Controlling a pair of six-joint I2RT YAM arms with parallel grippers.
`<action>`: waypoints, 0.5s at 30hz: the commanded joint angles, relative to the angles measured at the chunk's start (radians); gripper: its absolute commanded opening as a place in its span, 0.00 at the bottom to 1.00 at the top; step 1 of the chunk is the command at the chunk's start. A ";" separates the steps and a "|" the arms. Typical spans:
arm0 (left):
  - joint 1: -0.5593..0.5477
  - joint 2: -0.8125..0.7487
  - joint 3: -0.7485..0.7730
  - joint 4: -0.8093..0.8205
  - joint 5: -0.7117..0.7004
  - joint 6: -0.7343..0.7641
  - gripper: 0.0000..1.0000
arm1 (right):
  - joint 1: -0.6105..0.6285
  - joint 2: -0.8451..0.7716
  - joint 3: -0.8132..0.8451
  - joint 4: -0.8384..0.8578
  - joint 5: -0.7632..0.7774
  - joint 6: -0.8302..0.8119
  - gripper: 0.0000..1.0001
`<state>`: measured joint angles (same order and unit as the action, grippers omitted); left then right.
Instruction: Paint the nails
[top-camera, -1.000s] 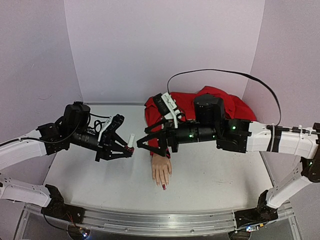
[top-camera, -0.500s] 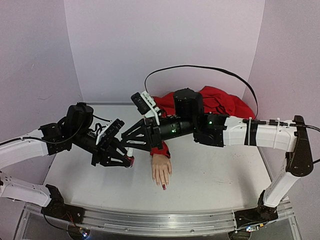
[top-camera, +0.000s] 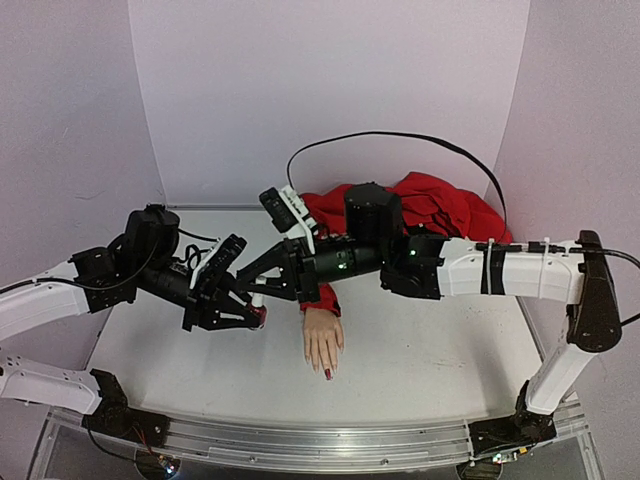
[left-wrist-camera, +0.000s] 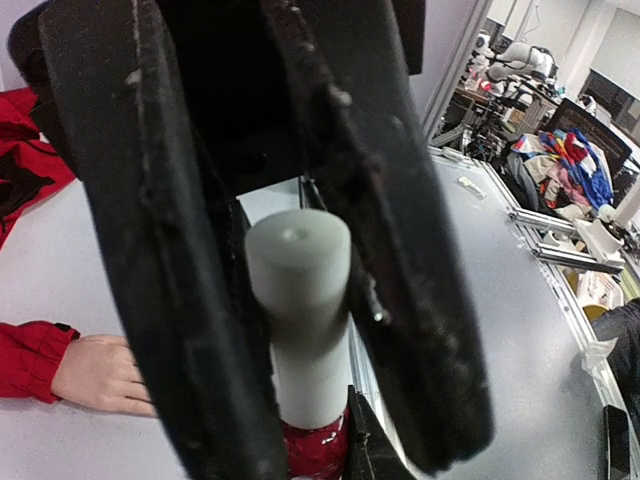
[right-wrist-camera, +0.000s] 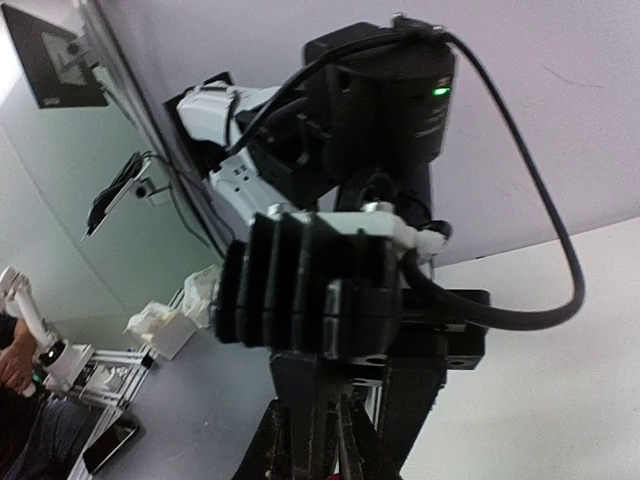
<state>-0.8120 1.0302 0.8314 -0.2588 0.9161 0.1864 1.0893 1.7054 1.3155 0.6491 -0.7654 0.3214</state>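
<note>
I held the likely slick, light bottle (top-camera: 261, 318) beside the mannequin hand (top-camera: 322, 345), left fingers (top-camera: 225, 323) pinching its body, right fingers (top-camera: 268, 272) open around its cap (left-wrist-camera: 300, 290).

Pale grey worktop (top-camera: 440, 350), flesh-coloured mannequin hand (top-camera: 323, 342) lying palm down near its middle, fingers (top-camera: 322, 358) pointing to the near edge, one nail (top-camera: 327, 374) dark red, bunched red sleeve (top-camera: 445, 205) trailing back toward the far right corner

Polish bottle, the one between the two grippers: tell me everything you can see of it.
The polish bottle is small: a tall matte white cylindrical cap, on, over a glossy dark-red body. It is held cap-up near the table, beside the mannequin hand. The left gripper is shut on its body, the right gripper open around its cap.
</note>
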 joint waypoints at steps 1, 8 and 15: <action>0.002 -0.066 0.024 0.080 -0.181 0.027 0.00 | 0.034 -0.035 -0.052 0.040 0.142 0.014 0.00; 0.015 -0.179 -0.048 0.159 -0.547 0.003 0.00 | 0.159 0.026 -0.033 0.017 0.698 0.033 0.00; 0.016 -0.218 -0.074 0.179 -0.810 0.022 0.00 | 0.346 0.233 0.260 -0.176 1.405 0.294 0.00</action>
<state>-0.8131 0.8299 0.7250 -0.2825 0.3649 0.2085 1.3109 1.8046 1.3911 0.6605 0.2546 0.4107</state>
